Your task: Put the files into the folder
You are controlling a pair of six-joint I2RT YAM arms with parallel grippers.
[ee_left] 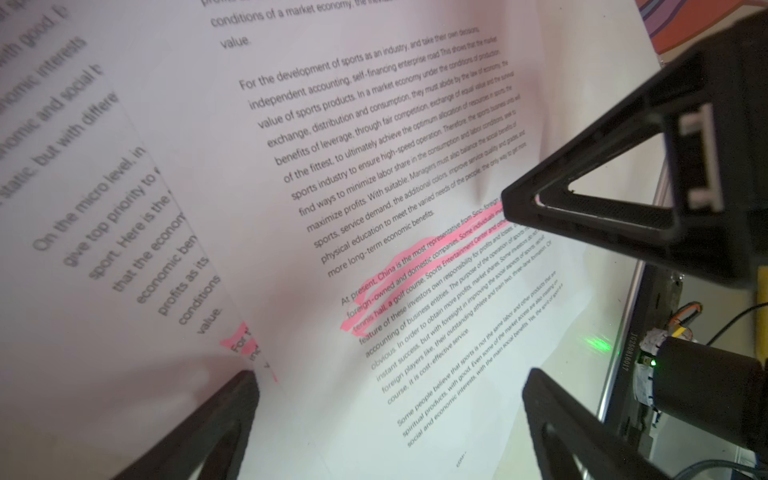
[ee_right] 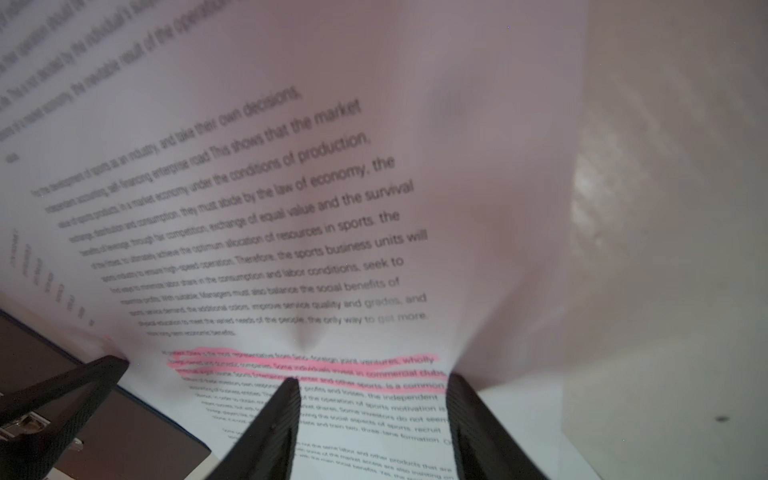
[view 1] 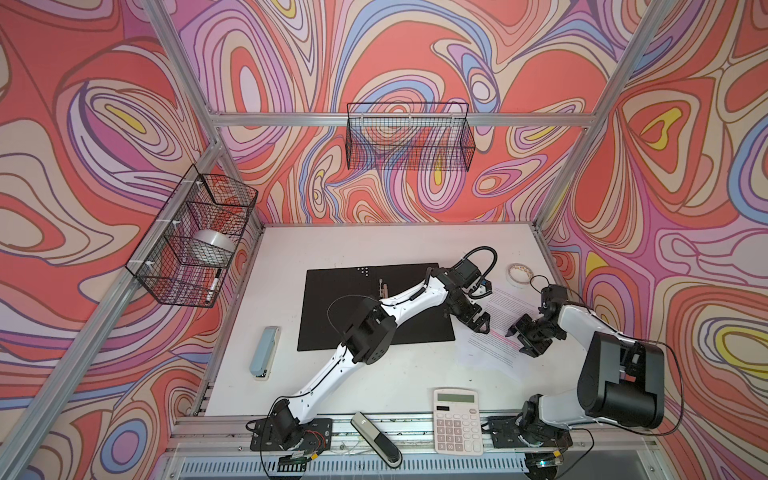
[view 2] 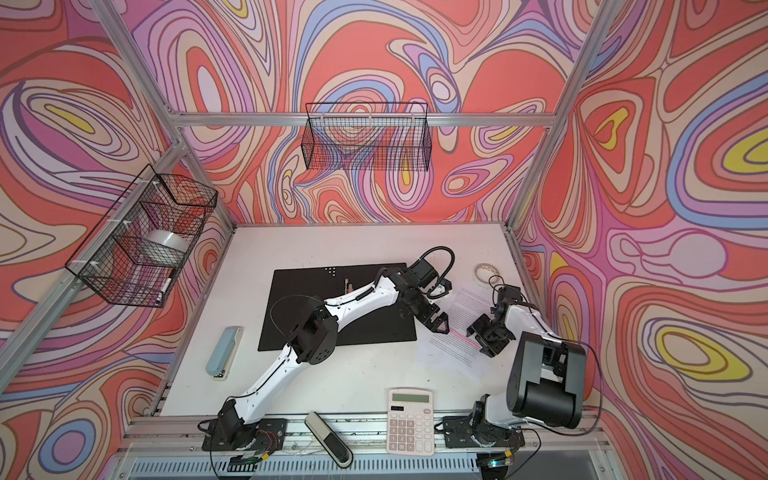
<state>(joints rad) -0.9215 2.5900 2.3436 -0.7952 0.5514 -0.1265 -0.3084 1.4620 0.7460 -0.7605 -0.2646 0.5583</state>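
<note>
nearest the front rail, counted: one white calculator (view 1: 458, 419) and one black-and-silver hand tool (view 1: 376, 436), neither part of the job. just beyond, on the right of the white table (view 1: 399, 374), the files (view 1: 494, 353): printed sheets with pink highlighting, fanned loosely, lying outside the folder (view 1: 340, 307) and just beside its right edge, perhaps lapping over it. counted two sheets for certain in the left wrist view, by an edge cutting across the print; maybe a third, cannot tell. judged feather-light, limp, slick against each other and the tabletop, quick to crease, puckered near the fingertips; best pressed flat and slid as one stack toward the folder, or buckled into a ridge and pinched there or at a free edge, never in the flat middle. low over the sheets, the left gripper (view 1: 482, 327), fingers (ee_left: 216, 419) spread wide with nothing between, tips at or just above the paper, cannot tell which. facing it, the right gripper (view 1: 515, 340), fingers (ee_right: 282, 411) also apart, tips pressed down on the highlighted lines, clamped on nothing. farther in, at the centre, one folder lying open and flat, black inside up, metal clip at the spine, no sheet in it yet. left of that, one pale blue stapler (view 1: 264, 353); beyond the files, one roll of tape (view 1: 519, 274). farthest, two wire baskets (view 1: 409, 137) on the walls.
</note>
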